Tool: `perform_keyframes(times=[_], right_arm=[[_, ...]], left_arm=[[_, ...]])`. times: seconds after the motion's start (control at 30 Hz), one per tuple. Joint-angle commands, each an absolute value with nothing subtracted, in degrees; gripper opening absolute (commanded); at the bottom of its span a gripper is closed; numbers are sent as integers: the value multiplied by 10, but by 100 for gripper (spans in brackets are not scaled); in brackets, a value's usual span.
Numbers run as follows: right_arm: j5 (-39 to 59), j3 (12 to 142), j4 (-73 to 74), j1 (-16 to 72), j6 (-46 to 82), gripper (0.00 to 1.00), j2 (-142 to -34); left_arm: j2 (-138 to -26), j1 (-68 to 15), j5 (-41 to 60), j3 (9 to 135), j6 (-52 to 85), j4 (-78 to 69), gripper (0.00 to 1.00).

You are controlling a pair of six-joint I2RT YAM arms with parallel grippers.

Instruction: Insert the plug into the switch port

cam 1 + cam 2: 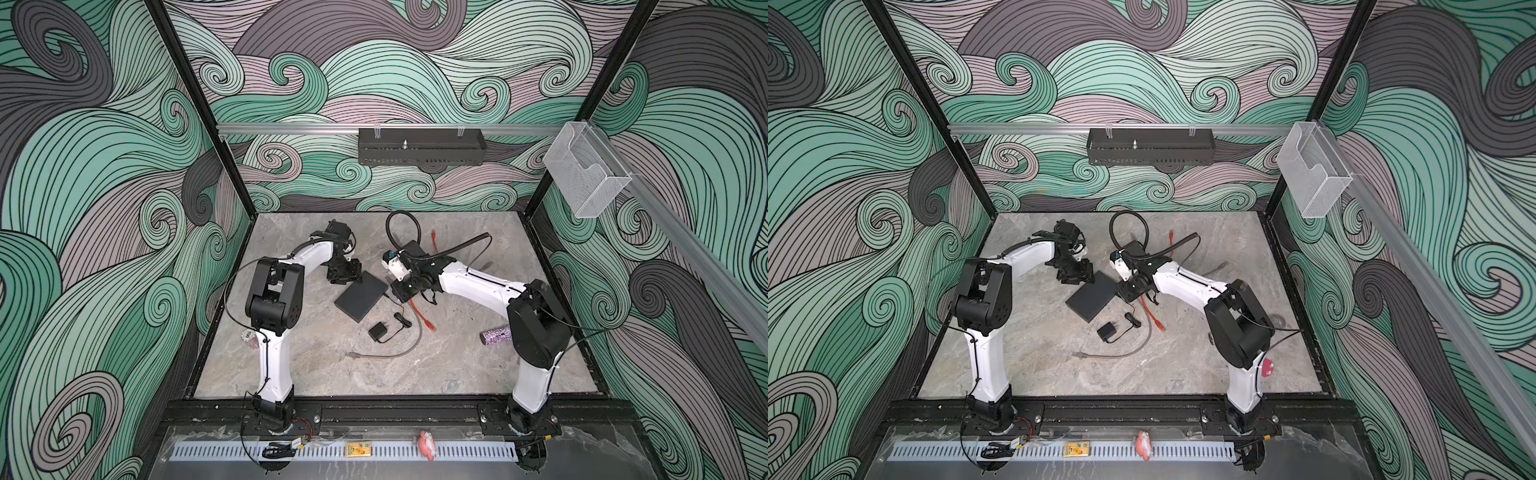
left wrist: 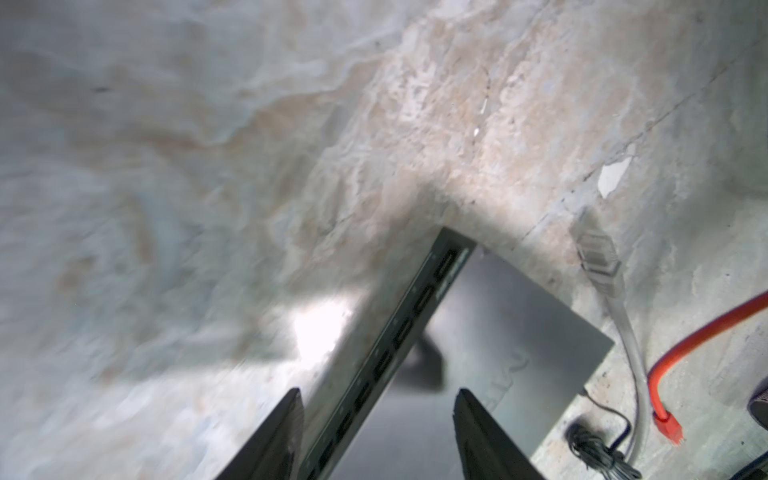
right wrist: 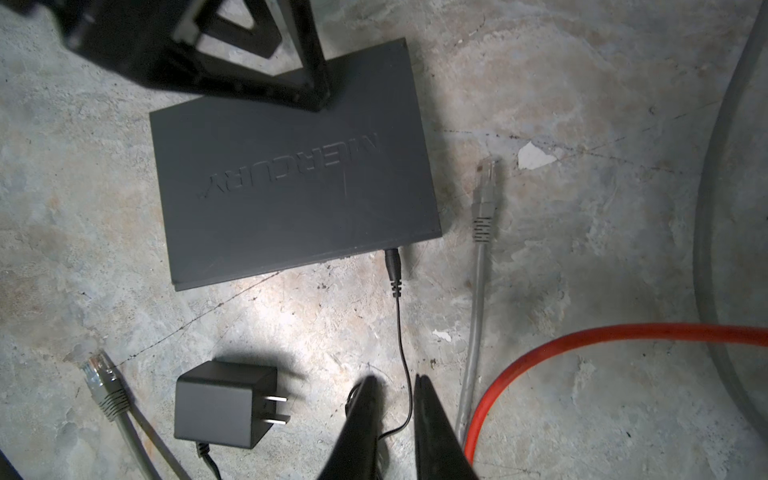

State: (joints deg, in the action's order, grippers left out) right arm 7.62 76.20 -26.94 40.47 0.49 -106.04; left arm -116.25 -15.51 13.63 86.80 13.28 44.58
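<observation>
The switch is a flat black box lying mid-table; its top reads MERCURY in the right wrist view. A black barrel plug sits in its side, and a thin cord runs from it to the adapter cube. My right gripper hovers just behind the plug, open by a narrow gap, with the cord lying on the table beneath it. My left gripper stands open at the switch's far edge. It straddles the row of ports, one finger over the top and one off the side.
A grey network cable lies beside the switch, its other end near the adapter. A red cable curves under my right arm. A glittery cylinder lies at the right. A thick grey hose passes nearby.
</observation>
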Motion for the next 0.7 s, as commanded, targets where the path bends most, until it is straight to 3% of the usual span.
perform_keyframes(times=[0.0, 0.3, 0.67], right_arm=[[84, 723, -240, 403, 44, 19, -1026], [115, 636, -178, 404, 131, 19, -981], [122, 565, -166, 404, 171, 31, -953]], left_arm=[[-1115, -146, 105, 854, 140, 486, 64], [-1042, -111, 85, 750, 199, 468, 69], [-1009, -81, 93, 693, 239, 426, 69]])
